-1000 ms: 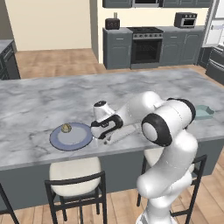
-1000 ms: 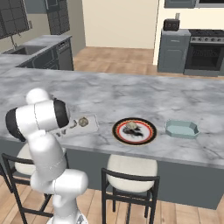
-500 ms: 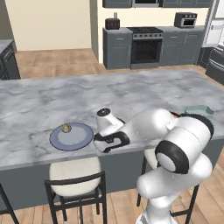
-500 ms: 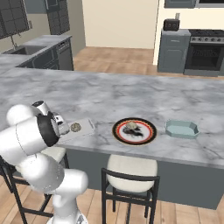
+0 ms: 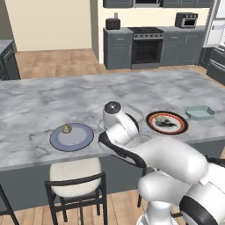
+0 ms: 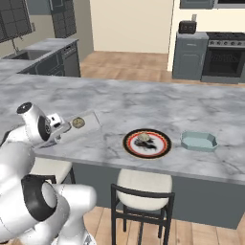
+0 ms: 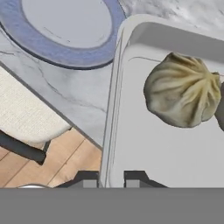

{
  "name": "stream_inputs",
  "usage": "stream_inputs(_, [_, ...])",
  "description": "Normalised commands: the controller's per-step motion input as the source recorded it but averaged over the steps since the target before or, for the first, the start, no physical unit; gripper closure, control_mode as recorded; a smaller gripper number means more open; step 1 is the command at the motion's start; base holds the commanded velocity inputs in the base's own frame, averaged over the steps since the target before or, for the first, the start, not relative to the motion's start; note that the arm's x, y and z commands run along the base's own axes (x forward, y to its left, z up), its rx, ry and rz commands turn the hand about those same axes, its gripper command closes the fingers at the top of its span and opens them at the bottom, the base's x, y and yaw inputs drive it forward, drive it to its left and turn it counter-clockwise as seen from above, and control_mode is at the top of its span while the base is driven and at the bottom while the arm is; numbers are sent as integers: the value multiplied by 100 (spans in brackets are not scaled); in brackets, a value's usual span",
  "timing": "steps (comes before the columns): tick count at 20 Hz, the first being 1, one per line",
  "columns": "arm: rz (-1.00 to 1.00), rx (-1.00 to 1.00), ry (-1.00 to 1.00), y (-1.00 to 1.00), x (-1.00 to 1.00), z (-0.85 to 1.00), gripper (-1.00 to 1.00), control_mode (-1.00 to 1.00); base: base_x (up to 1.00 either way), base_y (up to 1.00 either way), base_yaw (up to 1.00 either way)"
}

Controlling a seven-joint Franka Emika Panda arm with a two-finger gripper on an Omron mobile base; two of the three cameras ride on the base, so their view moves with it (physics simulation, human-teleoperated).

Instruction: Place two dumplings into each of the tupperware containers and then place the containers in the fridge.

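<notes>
Marble island counter (image 5: 52, 94) carrying a blue-grey plate (image 5: 71, 136) with one dumpling (image 5: 66, 128), a red-rimmed plate (image 6: 146, 143), two tupperware containers (image 6: 198, 141) (image 7: 166, 144), the nearer apparently pinched at its rim by the closed gripper (image 7: 110, 178) and holding a dumpling (image 7: 183, 90).

The arm (image 5: 176, 162) is glossy white, built of thick rounded segments with dark grey bands at the joints. A round dark cap with a pale centre tops one joint. Two small dark fingertips (image 7: 135, 177) end the hand (image 7: 110, 179).
</notes>
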Motion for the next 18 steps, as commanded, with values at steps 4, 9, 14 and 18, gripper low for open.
stream_inputs(4, [0,0,-21,-41,-90,100,100,-100,0,0,0])
stream_inputs(9, [0,2,-9,-56,-90,95,100,-100,0,0,0])
stream_inputs(14, [0,0,11,-48,-82,60,100,-100,0,0,0])
stream_inputs(18, [-1,2,24,-50,-73,39,100,-100,0,0,0])
